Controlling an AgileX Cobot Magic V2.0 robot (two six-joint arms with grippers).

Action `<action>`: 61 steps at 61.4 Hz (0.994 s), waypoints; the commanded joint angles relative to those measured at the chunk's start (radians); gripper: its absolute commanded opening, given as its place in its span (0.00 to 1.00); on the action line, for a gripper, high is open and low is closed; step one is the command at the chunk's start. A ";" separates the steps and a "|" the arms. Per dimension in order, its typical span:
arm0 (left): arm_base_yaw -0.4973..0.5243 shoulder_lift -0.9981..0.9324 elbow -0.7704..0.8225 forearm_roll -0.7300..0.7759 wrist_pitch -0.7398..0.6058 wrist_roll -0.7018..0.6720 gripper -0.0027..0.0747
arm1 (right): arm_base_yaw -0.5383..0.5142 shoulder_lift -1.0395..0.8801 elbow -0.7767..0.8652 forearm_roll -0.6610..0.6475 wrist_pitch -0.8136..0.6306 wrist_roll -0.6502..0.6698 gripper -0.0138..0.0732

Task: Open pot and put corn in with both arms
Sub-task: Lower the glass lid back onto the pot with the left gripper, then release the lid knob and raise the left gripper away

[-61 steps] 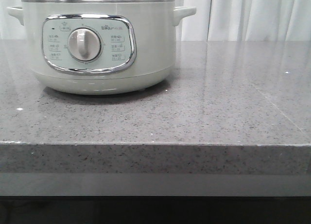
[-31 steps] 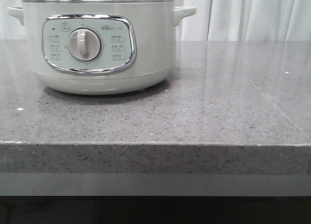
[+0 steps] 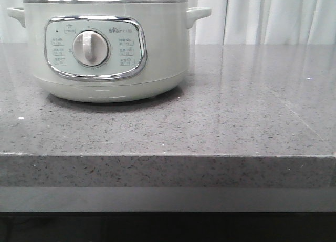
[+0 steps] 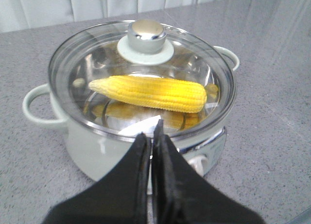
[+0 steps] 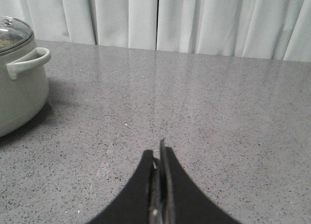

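Observation:
The pale grey-green pot stands at the back left of the grey counter, its dial panel facing front. In the left wrist view the pot wears its glass, metal-rimmed lid with a chrome knob. The yellow corn lies inside the pot, seen through the lid. My left gripper is shut and empty, just in front of the pot's rim. My right gripper is shut and empty over bare counter, well to the right of the pot. Neither gripper shows in the front view.
The speckled grey counter stretches right of the pot, and its front edge crosses the front view. White curtains hang behind the counter. The pot's side handle sticks out toward the right arm.
The pot sits a hair further left in the front view. Nothing else differs.

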 commanded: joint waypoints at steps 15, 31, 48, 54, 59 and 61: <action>-0.003 -0.350 0.314 -0.028 -0.200 0.001 0.01 | 0.002 0.007 -0.027 0.000 -0.081 -0.012 0.08; -0.003 -0.630 0.495 -0.087 -0.236 0.001 0.01 | 0.002 0.007 -0.027 0.000 -0.081 -0.012 0.08; -0.003 -0.743 0.504 -0.087 -0.242 0.001 0.01 | 0.002 0.007 -0.027 0.000 -0.081 -0.012 0.08; -0.003 -0.743 0.504 -0.087 -0.242 0.001 0.01 | 0.002 0.007 -0.027 0.000 -0.081 -0.012 0.08; -0.003 -0.743 0.504 -0.087 -0.242 0.001 0.01 | 0.002 0.007 -0.027 0.000 -0.081 -0.012 0.08; -0.003 -0.743 0.504 -0.087 -0.242 0.001 0.01 | 0.002 0.007 -0.027 0.000 -0.081 -0.012 0.08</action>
